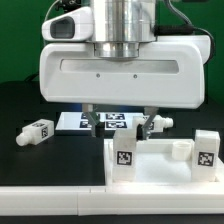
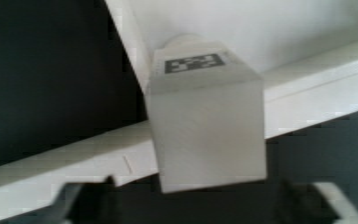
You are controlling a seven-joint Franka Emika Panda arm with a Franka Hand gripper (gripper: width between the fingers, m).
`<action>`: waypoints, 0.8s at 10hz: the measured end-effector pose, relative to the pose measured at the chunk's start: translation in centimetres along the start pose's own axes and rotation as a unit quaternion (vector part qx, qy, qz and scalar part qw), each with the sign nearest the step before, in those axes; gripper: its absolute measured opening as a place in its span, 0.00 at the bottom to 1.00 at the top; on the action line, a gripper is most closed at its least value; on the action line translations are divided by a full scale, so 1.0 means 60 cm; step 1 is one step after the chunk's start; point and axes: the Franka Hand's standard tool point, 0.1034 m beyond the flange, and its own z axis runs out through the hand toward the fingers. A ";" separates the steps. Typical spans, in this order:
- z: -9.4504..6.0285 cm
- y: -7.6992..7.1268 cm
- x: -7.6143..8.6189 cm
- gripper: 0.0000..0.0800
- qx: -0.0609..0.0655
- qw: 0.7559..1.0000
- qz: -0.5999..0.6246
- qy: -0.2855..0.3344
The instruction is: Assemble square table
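The square table top (image 1: 165, 178) lay flat at the exterior view's right, near the front edge, open side up so legs could drop in from above. The gripper (image 1: 121, 131) hung pointing straight down over the top's near corner at the exterior view's left. The marker board (image 1: 72, 121) lay flat behind it. Two legs stood upright on the top's near corners, the left corner leg (image 1: 124, 157) and the right corner leg (image 1: 207, 153). They were probably seated in sockets, but how tight could not be told. The wrist view showed the left corner leg (image 2: 202, 120) running up between the fingers (image 1: 92, 124). These stood apart with a dark gap on either side and no contact seen, likely straddling it to grab and twist. A loose leg (image 1: 37, 131) lay on its side on the black table (image 1: 30, 165), well apart, probably for later. A small white part (image 1: 163, 122), maybe another leg, sat just beside one finger.
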 end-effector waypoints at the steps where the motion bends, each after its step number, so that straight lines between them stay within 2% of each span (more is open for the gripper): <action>1: 0.001 0.000 -0.001 0.28 0.000 0.998 0.059 0.000; 2: 0.001 0.000 -0.001 0.28 0.000 0.995 0.095 0.000; 3: 0.000 0.001 0.002 0.08 0.000 0.993 0.119 0.003; 4: -0.001 0.003 0.005 0.02 0.000 0.991 0.134 0.005; 6: -0.003 0.003 0.004 0.01 -0.004 0.994 0.107 0.002; 7: -0.012 -0.004 0.008 0.00 -0.017 0.999 0.044 -0.007; 8: -0.025 -0.016 0.018 0.00 -0.019 0.997 -0.079 0.000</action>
